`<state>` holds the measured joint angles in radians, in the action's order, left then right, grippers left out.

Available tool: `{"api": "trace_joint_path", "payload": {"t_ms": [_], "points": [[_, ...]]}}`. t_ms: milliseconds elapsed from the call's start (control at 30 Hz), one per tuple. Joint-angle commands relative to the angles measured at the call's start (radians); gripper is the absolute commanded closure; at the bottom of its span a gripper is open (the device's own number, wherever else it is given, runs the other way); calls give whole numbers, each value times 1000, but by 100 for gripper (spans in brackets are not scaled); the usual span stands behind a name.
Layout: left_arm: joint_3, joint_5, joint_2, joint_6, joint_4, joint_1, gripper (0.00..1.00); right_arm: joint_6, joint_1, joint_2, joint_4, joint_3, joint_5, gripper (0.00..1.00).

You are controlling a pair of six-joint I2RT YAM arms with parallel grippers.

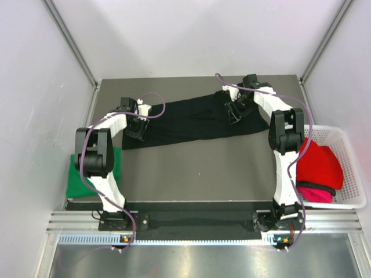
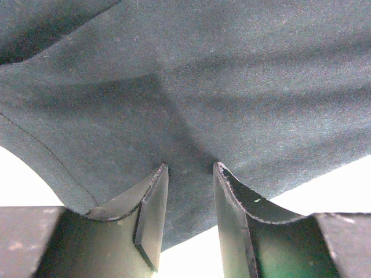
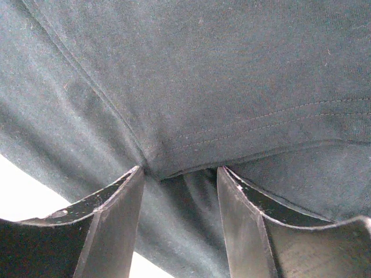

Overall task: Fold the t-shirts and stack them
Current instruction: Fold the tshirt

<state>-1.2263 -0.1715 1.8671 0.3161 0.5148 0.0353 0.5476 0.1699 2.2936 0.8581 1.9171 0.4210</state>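
Red t-shirt (image 1: 317,165) and pink t-shirt (image 1: 316,193) sit in white basket (image 1: 351,174).

Overhead light was bright and even; up close the black shirt (image 2: 232,87) looked sharp, background blown white.

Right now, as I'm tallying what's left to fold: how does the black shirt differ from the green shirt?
The black shirt lies spread long across the far part of the table; the green shirt sits compact at the near left edge. The left gripper and right gripper are at the black shirt; neither is at the green shirt. Both are plain cloth.
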Motion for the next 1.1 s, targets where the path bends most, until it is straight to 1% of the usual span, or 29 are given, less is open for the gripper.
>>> {"api": "trace_joint_path", "payload": {"t_ms": [0, 200, 300, 333, 467, 567, 667, 767, 800, 900, 1000, 1067], "points": [[39, -11, -6, 0, 41, -2, 58, 9, 22, -51, 1, 13, 24, 46], [45, -10, -8, -2, 39, -2, 58, -1, 33, -19, -13, 39, 2, 50], [48, -8, -8, 0, 39, -2, 58, -9, 36, -19, -22, 45, 10, 57], [47, -6, -6, -2, 37, -2, 58, -9, 37, -19, -22, 46, 12, 61], [42, -11, 4, -5, 39, -3, 58, -11, 43, -19, -27, 49, 9, 62], [44, -13, 7, -5, 39, -2, 58, -18, 45, -31, -36, 48, 9, 59], [45, -16, 9, -5, 39, -2, 59, -20, 48, -52, -54, 43, 1, 61], [47, -16, 9, -5, 39, -2, 59, -18, 49, -51, -56, 48, -8, 70], [45, -14, 9, -5, 40, -2, 59, -23, 49, -49, -54, 51, -14, 77], [50, -14, 6, -5, 39, -2, 59, -26, 48, -63, -60, 51, -21, 89], [47, -16, 7, -5, 42, -2, 59, -28, 48, -89, -74, 48, -28, 93], [47, -17, 6, -5, 42, -2, 59, -28, 49, -109, -82, 49, -30, 93]]}}
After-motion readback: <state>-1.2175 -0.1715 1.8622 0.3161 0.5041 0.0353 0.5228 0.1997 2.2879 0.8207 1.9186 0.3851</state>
